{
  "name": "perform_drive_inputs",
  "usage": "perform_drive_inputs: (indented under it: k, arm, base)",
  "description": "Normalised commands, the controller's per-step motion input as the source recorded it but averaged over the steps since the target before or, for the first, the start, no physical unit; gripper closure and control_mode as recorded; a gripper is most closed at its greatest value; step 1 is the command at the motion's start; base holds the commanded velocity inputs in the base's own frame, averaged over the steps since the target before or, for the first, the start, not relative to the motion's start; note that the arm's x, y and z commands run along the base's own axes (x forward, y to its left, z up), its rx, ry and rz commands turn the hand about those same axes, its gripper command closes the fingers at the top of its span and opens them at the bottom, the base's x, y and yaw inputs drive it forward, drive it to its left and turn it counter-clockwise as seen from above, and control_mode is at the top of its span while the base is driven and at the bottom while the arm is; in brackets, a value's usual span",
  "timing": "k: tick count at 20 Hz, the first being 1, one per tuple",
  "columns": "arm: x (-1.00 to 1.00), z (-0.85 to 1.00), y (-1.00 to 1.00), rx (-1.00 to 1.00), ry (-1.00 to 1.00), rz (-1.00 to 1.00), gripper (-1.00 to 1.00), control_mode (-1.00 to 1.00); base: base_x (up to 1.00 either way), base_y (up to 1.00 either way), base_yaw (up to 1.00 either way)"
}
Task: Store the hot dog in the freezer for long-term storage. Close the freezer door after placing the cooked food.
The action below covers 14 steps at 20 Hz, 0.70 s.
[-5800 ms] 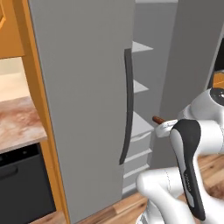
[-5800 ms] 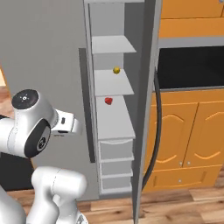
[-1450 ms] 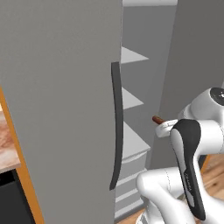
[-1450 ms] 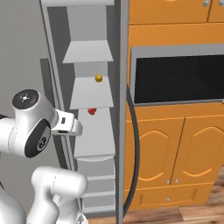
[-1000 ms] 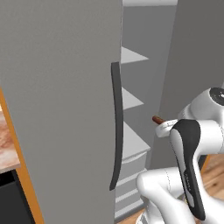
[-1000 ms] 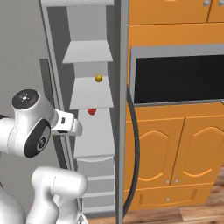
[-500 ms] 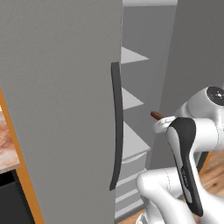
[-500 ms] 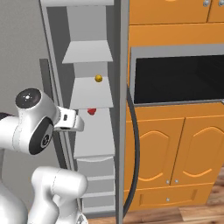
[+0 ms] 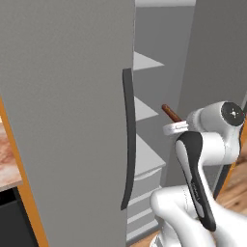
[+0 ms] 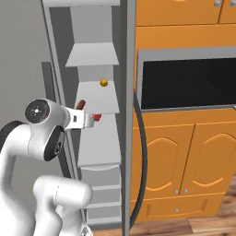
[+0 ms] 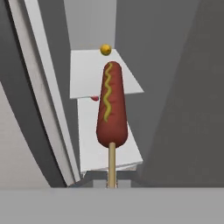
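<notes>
**Operator:** While I have the hot dog (image 11: 111, 107) pinched by its stick, fingers pressed tight on it, my worry is the gap. The freezer (image 10: 94, 99) opening is narrow, and the freezer door (image 10: 130, 115) stands edge-on just right of centre in the right base view. If I drift sideways, the sausage tip could catch that edge or a shelf lip and twist out.

**Observer:** Where is it now?

**Operator:** Centre of the hand view, pointing up at the white shelves (image 11: 103, 74), short of them I judge. A yellow ball (image 11: 105, 49) sits at the upper middle, a red lump (image 11: 95, 98) lower down; I could knock either.

**Observer:** And the arm?

**Operator:** Folded at mid-frame, the gripper (image 10: 90, 118) reaching level toward the shelves; the sausage pokes up past the wrist in the left base view (image 9: 171, 113).
</notes>
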Motion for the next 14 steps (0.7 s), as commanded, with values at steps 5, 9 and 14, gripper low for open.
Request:
perform_drive_inputs:
  k: [5, 9, 14]
  arm:
    - [0.46, 0.0, 0.0, 0.0, -0.06, 0.0, 1.0, -1.0]
    - [0.42, 0.0, 0.0, 0.0, 0.0, 0.0, 1.0, -1.0]
    - [0.6, -0.03, 0.0, 0.0, 0.0, 0.0, 1.0, -1.0]
  base:
    - [0.0, 0.0, 0.0]
    - [0.0, 0.0, 0.0]
    - [0.0, 0.0, 0.0]
